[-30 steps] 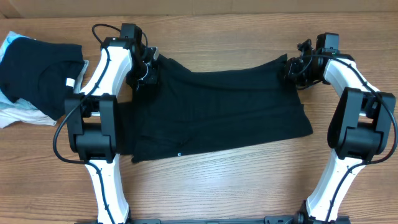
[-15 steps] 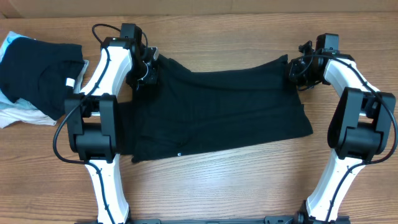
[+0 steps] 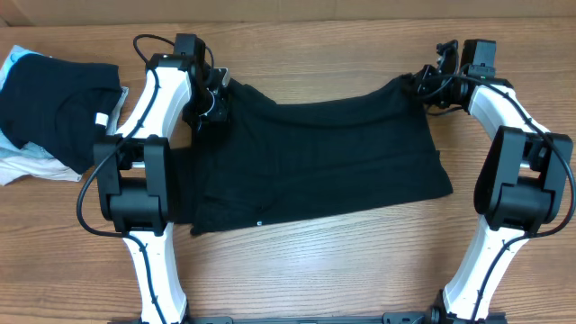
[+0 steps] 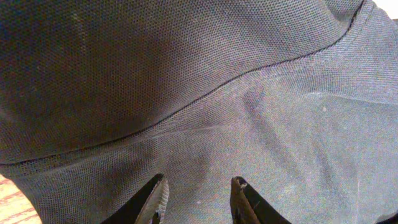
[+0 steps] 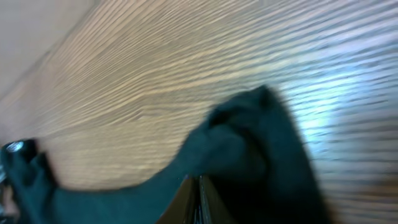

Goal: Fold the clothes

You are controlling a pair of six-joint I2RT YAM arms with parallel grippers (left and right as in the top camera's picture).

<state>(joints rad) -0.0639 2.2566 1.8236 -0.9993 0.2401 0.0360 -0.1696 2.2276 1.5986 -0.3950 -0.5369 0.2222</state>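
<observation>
The garment lies mid-table, a pile at its left.

Bright even light, right wrist view motion-blurred

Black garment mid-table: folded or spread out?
Spread out. The black garment lies open and flat across the table; left gripper and right gripper sit at its two far corners.

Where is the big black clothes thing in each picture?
Overhead: the spread-out black fabric garment lies across the picture's middle.
Left wrist: it fills nearly the whole picture.
Right wrist: only a bunched corner shows, bottom middle.
Shared landmark: the brown wooden table.
</observation>
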